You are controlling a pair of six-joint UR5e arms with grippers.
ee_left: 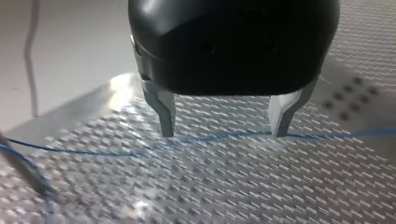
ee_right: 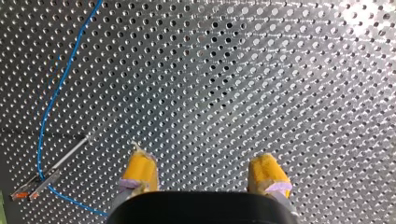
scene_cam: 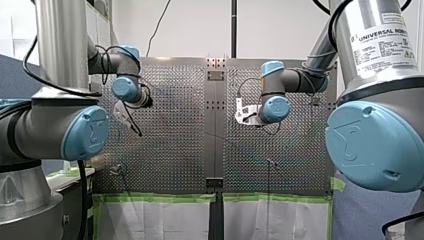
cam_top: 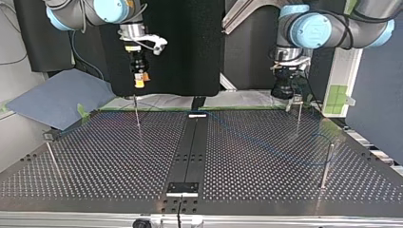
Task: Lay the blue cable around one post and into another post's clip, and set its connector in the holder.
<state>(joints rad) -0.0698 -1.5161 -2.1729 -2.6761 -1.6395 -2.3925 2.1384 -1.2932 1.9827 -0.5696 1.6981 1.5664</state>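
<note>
The thin blue cable (ee_left: 205, 138) lies slack across the perforated table (ee_left: 280, 186), running just under the tips of my left gripper (ee_left: 223, 133). That gripper is black with metal fingers (ee_left: 166, 116), and it is open and holds nothing. My right gripper (ee_right: 203, 170) hovers over bare table with its yellow pads (ee_right: 140, 170) open and empty. Off to its side the cable (ee_right: 51, 102) curves past a thin post (ee_right: 60, 161) with a clip at its top. In the top view my left gripper (cam_top: 285, 90) hangs above a far post (cam_top: 298, 114).
Thin metal posts (cam_top: 137, 111) (cam_top: 327, 164) (cam_top: 52, 159) stand on the table in the top view. A black centre strip (cam_top: 192, 142) carries a small black block (cam_top: 182, 188) near the view's bottom. Green tape (scene_cam: 160, 197) edges the table's front in the front view.
</note>
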